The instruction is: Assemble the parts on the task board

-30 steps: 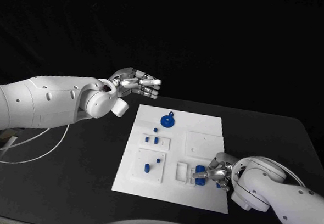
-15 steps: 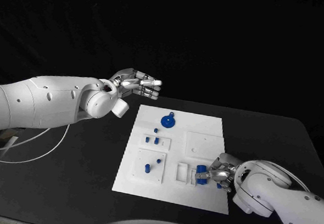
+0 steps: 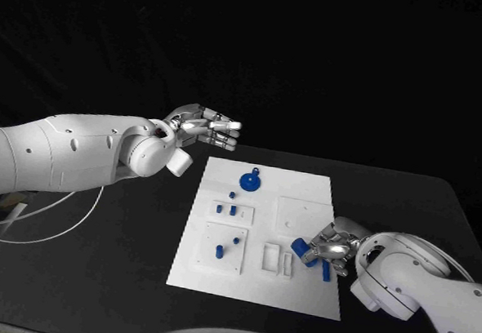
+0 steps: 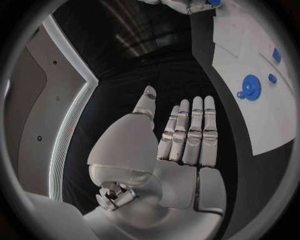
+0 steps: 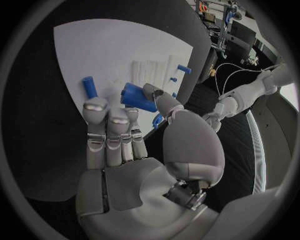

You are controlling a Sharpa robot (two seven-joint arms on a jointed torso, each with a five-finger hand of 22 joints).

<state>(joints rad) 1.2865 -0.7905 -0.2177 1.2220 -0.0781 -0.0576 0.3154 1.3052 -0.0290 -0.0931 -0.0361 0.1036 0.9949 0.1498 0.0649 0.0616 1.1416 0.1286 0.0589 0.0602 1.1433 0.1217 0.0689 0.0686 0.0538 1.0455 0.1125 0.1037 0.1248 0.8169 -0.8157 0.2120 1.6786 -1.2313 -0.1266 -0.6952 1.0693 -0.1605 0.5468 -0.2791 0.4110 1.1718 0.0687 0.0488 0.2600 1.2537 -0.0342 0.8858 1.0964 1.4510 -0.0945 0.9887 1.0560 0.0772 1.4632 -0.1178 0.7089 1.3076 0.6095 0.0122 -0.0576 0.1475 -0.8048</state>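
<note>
Right hand [image 3: 332,245]: over the task board [image 3: 296,297] near right edge, thumb and fingers pinching a blue block [image 5: 139,97].
Left hand [image 3: 205,126]: off board, fingers straight, holding nothing.

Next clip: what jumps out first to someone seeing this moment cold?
The white task board glows against the black table, dotted with blue parts, the round blue wheel-like part near its far end. At the board's near right edge the right hand pinches a blue block. The left hand hovers, holding nothing, beyond the board's far left corner.
</note>
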